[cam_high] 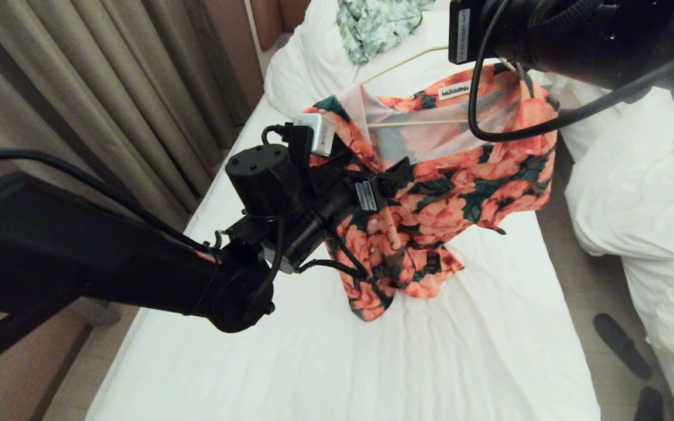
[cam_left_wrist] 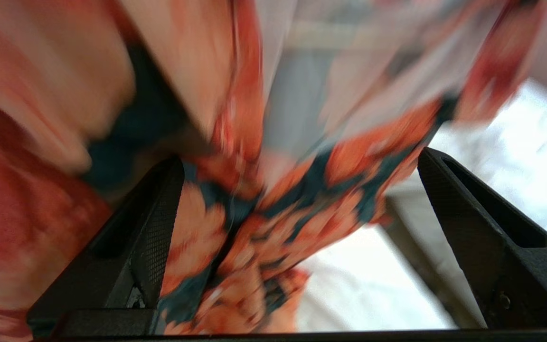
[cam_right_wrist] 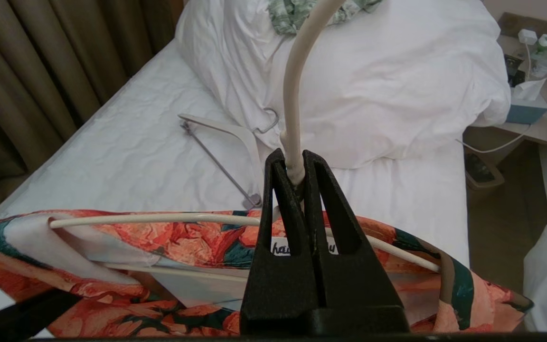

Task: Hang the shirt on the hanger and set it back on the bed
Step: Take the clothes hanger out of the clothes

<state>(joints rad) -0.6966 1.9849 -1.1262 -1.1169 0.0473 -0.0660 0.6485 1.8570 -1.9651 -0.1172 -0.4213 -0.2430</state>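
Note:
The orange-flowered shirt (cam_high: 448, 187) hangs over the thin cream hanger (cam_high: 413, 124), held up above the bed (cam_high: 460, 351); its lower end rests crumpled on the sheet. My right gripper (cam_right_wrist: 293, 164) is shut on the neck of the hanger (cam_right_wrist: 292, 95), just above the shirt (cam_right_wrist: 183, 237) collar and its label. Both hanger shoulders sit inside the shirt. My left gripper (cam_left_wrist: 300, 156) is open wide at the shirt's front, with blurred shirt (cam_left_wrist: 264, 228) fabric hanging between its fingers. In the head view the left gripper (cam_high: 372, 175) is by the front placket.
A pale green leafy garment (cam_high: 372, 20) lies on the pillows (cam_high: 308, 70) at the bed's head. A thicker grey-white hanger (cam_right_wrist: 221, 130) lies on the sheet by them. Curtains (cam_high: 109, 88) run along the left, a rumpled duvet (cam_high: 635, 193) lies right, and slippers (cam_high: 621, 345) are on the floor.

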